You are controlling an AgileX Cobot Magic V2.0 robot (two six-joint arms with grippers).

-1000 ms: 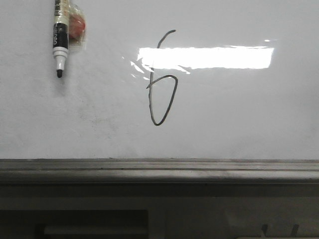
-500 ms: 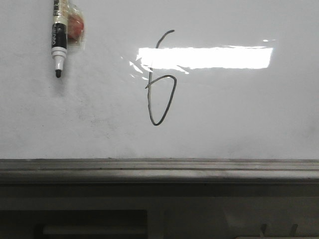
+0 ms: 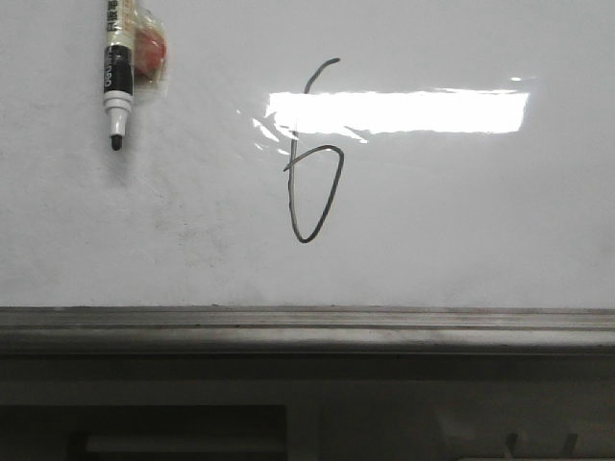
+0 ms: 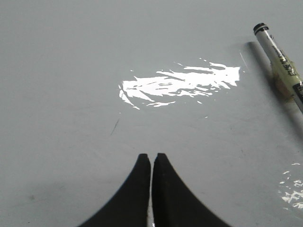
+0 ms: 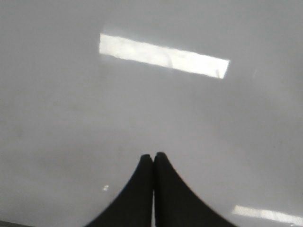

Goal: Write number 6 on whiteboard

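- Barely anything is moving: your marker (image 3: 116,79) is sitting where it was half a second ago, and the 6 (image 3: 312,163) is unchanged.
- You are seeing the 6 near the middle of the whiteboard (image 3: 461,211), crossing a glare strip.
- Your left end effector (image 4: 151,158) is showing closed and empty.
- Your right end effector (image 5: 153,157) is likewise closed, gripping nothing.

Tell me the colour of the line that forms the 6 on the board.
Dark grey to black; the number 6 shows best in the front view.
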